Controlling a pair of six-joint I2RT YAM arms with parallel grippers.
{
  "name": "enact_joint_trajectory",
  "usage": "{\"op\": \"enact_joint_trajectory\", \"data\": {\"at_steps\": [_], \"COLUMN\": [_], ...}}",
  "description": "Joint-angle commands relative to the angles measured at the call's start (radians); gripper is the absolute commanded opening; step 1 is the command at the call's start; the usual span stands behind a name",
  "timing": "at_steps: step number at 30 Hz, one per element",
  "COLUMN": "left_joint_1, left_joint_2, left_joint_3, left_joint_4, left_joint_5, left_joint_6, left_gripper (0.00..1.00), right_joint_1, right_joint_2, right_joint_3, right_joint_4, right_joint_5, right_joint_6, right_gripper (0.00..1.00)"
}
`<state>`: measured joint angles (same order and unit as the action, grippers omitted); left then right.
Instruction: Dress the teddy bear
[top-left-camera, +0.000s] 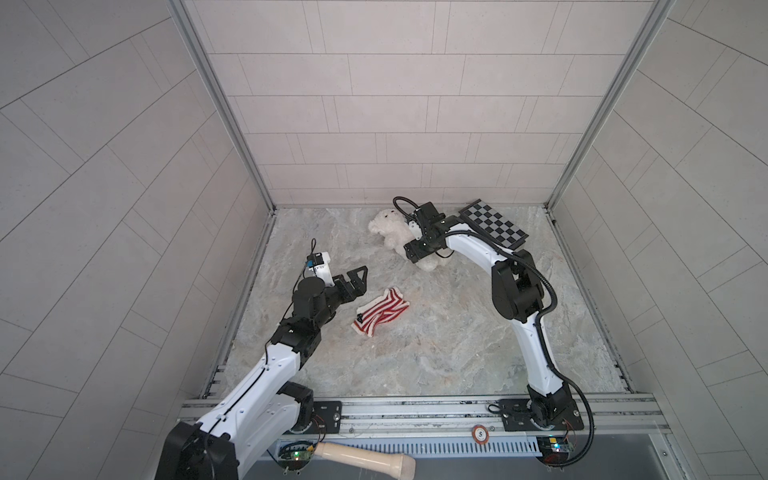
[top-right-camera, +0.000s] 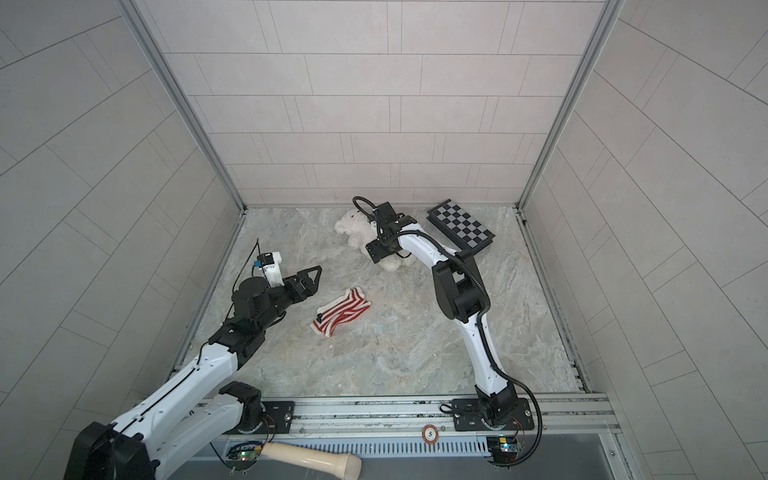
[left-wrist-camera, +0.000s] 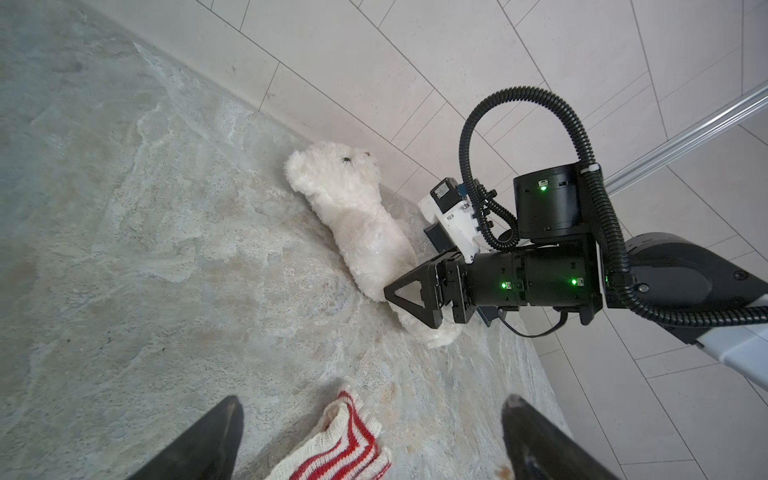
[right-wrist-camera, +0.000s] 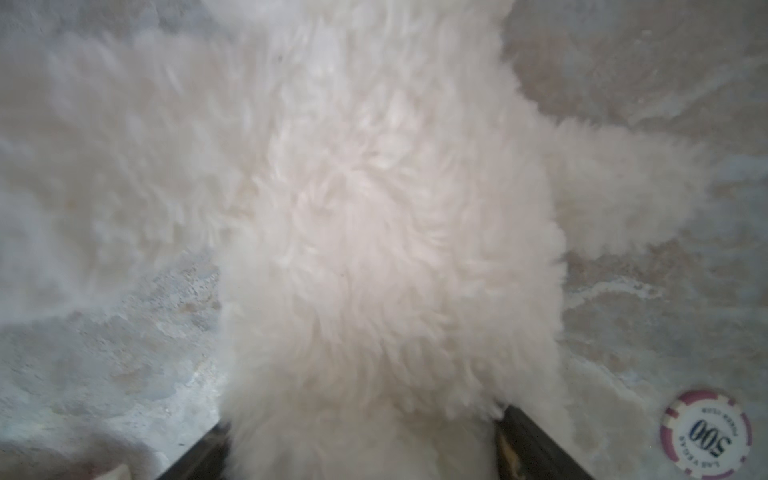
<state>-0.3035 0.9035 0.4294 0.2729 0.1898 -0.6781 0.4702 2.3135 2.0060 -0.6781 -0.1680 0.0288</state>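
One teddy bear (top-left-camera: 394, 232); right tool (right-wrist-camera: 363, 424) straddles it, grip unclear; left tool (left-wrist-camera: 371, 403) gapes; one striped garment (top-left-camera: 380, 311).

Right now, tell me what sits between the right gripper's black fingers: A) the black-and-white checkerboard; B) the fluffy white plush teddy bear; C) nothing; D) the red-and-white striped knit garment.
B: in the right wrist view, the fluffy white teddy bear fills the gap between the fingers of the right gripper.

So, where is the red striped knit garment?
In both top views the garment lies centrally, beside the left gripper, apart from the fluffy white teddy bear.
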Motion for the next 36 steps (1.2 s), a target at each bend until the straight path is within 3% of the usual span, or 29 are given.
{"op": "enact_joint_trajectory", "data": {"at_steps": [1,8,14,19,26,32,36], "left_joint_1": [-0.002,-0.003,-0.001,0.000,0.004,0.007,0.014], "left_joint_2": [0.001,-0.048,-0.065,-0.038,0.000,0.041,0.063], "left_joint_3": [0.034,0.020,0.001,0.016,0.006,0.014,0.021], "left_joint_4": [-0.051,-0.095,-0.111,-0.155,-0.107,-0.071,-0.069], "left_joint_5": [-0.029,-0.066,-0.102,-0.125,-0.106,-0.060,-0.039], "left_joint_6": [-0.007,0.025,0.047,0.087,0.084,0.087,0.095], "left_gripper": [1.00,1.00,1.00,1.00,1.00,1.00,1.00], "right_joint_1": [0.002,0.011,0.052,0.063,0.150,0.215,0.228], "right_joint_2": [0.013,-0.066,-0.341,-0.593,-0.854,-0.981,-1.029], "right_joint_3": [0.022,-0.017,-0.315,-0.655,-0.979,-1.139,-1.159], "right_joint_4": [-0.061,-0.087,-0.002,0.053,0.075,0.055,0.003], "right_joint_5": [0.023,0.090,0.193,0.228,0.265,0.335,0.337], "right_joint_6": [-0.018,-0.021,-0.009,0.059,0.253,0.347,0.371], "right_gripper": [0.67,0.20,0.00,0.00,0.00,0.12,0.27]}}
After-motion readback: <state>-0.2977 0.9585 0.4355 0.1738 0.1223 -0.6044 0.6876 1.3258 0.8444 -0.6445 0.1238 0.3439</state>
